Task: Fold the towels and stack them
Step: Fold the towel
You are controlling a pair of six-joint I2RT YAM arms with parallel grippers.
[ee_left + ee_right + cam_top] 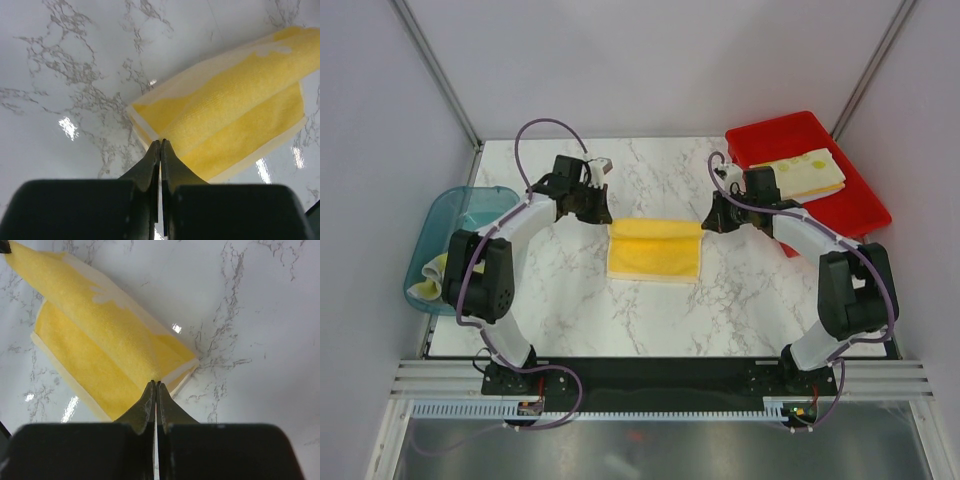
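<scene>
- Crumpled towel (428,284), pale with yellow, sits in the teal tub (448,210) at the far left, well apart from both grippers.
- Left gripper (605,218) is at the upper left corner of the yellow towel (655,255). Its jaws are pressed together, pinching the edge of the raised upper layer.
- Yellow towel lies mid-frame on the marble table (570,300), between the two grippers. It is partly doubled over, with its lower layer flat and the white border showing.
- Right gripper (707,224) is at the upper right corner, jaws likewise together on the upper layer's edge.
- Printed towel (807,172) lies folded in the red tray (855,208) at the upper right, behind the right arm.
- Bare marble surrounds the yellow towel above and below; the tub and tray flank the sides.
</scene>
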